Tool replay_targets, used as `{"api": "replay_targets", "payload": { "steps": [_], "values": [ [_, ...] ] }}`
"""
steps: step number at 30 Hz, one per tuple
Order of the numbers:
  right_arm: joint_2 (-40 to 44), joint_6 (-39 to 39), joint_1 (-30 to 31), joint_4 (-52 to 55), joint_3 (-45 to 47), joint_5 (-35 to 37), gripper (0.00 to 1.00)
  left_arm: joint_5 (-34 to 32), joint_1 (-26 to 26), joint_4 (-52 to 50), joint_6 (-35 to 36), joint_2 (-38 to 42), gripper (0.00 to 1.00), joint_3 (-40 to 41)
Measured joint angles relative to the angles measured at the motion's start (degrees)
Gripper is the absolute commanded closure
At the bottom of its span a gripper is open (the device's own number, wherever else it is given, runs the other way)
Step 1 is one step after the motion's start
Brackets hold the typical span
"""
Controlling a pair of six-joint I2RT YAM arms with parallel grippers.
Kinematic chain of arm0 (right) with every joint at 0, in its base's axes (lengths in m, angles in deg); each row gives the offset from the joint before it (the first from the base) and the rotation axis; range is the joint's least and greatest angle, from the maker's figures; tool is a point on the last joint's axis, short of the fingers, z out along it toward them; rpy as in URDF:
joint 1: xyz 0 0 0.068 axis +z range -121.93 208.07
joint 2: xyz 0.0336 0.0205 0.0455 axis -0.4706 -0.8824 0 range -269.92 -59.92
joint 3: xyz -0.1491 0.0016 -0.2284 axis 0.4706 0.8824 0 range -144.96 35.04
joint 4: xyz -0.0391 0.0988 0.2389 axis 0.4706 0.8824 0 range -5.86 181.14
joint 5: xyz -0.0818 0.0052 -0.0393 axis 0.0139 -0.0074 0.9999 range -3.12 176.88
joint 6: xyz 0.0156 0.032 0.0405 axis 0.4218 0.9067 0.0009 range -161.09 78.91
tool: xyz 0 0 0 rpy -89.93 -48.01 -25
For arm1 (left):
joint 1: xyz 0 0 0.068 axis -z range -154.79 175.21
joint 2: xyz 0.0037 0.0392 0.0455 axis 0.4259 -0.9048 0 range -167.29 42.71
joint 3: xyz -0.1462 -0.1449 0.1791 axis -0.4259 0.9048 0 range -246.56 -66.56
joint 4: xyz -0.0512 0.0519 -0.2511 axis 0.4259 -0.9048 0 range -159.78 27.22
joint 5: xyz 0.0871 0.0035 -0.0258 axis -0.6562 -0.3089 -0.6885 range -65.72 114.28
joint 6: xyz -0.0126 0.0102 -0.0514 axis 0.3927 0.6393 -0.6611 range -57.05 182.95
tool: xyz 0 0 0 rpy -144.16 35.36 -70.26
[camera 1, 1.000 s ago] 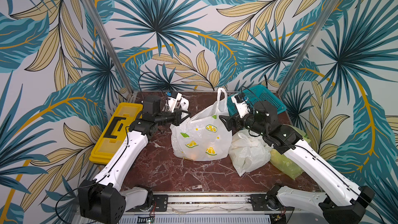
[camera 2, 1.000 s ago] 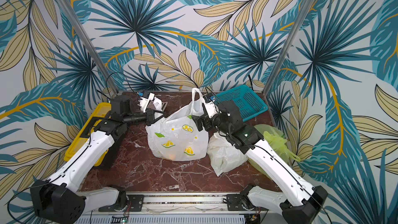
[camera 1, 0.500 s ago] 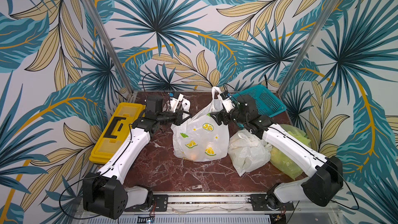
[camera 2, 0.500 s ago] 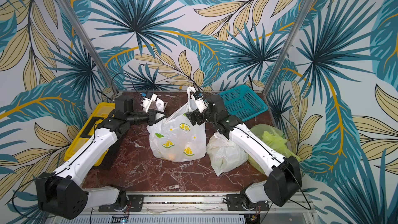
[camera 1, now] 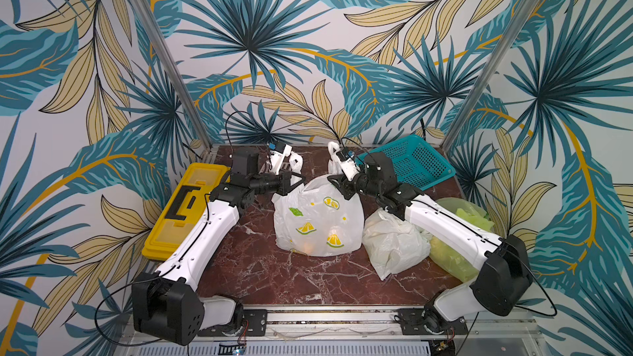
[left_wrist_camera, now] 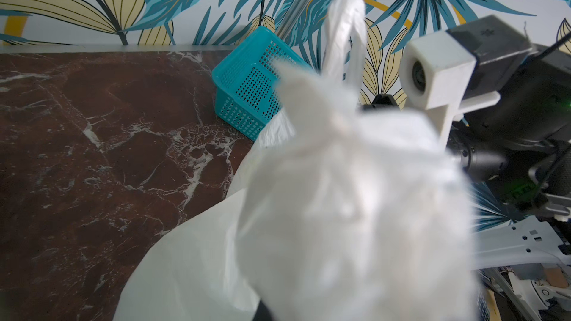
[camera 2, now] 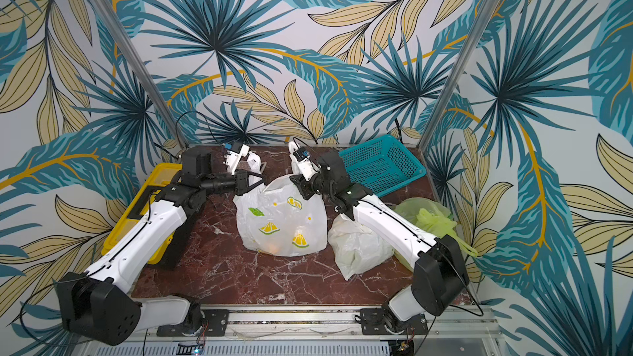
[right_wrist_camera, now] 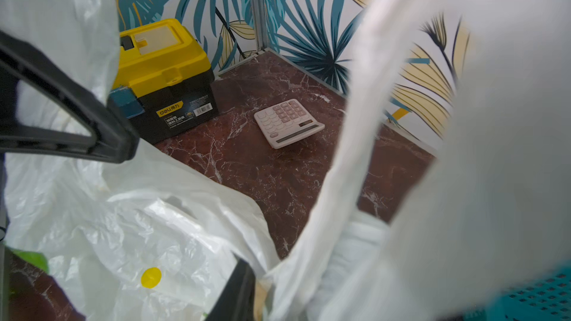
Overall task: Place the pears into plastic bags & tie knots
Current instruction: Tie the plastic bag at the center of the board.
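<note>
An orange pear [camera 1: 308, 247] showed through the thin plastic at the bottom of the lemon-print bag [camera 1: 318, 220], which stood upright in the middle of the table [camera 1: 274, 279]. How many pears lay inside could not be told. The bag's mouth was pulled out to both sides, and in both top views an arm reached to it from each side.

The left gripper [camera 1: 296, 179] was closed on the lemon-print bag at its left handle, and bunched white plastic filled most of the left wrist view. The right gripper [camera 1: 337, 188] sat at the bag's right top corner. The right handle [left_wrist_camera: 341, 35] rose as a loop beside it and crossed the right wrist view as a pale strip [right_wrist_camera: 349, 137], running past a black fingertip [right_wrist_camera: 234, 288]. Whether those jaws were closed on the strip could not be told.

Just right of the lemon-print bag, touching it, lay a plain white bag [camera 1: 394, 244], crumpled and partly under the right arm. Beyond that, at the right edge, sat a light green bag [camera 1: 459, 220]. A teal basket [camera 1: 421, 162] stood tilted in the far right corner. A yellow toolbox [camera 1: 185, 207] stood at the left edge, and a pale calculator [right_wrist_camera: 289, 123] lay on the table near it.
</note>
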Motion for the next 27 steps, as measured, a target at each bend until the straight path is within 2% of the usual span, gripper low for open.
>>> {"api": "replay_targets", "payload": {
  "steps": [1,7,10,13,18,21,27],
  "values": [
    [0.04,0.09,0.07,-0.17,0.24,-0.24,1.00,-0.42,0.00,-0.72,0.07,-0.57,1.00,-0.66],
    [1.84,1.66,0.39,1.77,1.16,-1.88,1.00,-2.58,-0.68,-8.57,2.19,-5.77,1.00,-6.64],
    [5.29,1.44,1.86,5.79,2.16,-1.73,1.00,-0.59,0.07,-10.73,3.50,-9.05,1.00,-9.11],
    [8.11,-0.02,4.04,11.61,1.66,-0.33,1.00,4.28,2.29,-12.87,6.47,-12.50,0.99,-11.23],
    [6.29,-5.07,8.07,24.28,-5.62,6.47,1.00,13.31,3.80,-18.21,14.53,-15.45,0.85,-11.65],
    [3.43,-7.98,10.03,29.42,-10.80,10.23,1.00,16.76,3.80,-20.00,18.12,-15.50,0.77,-11.52],
    [-1.14,-12.02,11.56,35.80,-15.39,14.38,1.00,21.75,3.89,-21.24,22.82,-14.67,0.60,-10.40]
  ]
}}
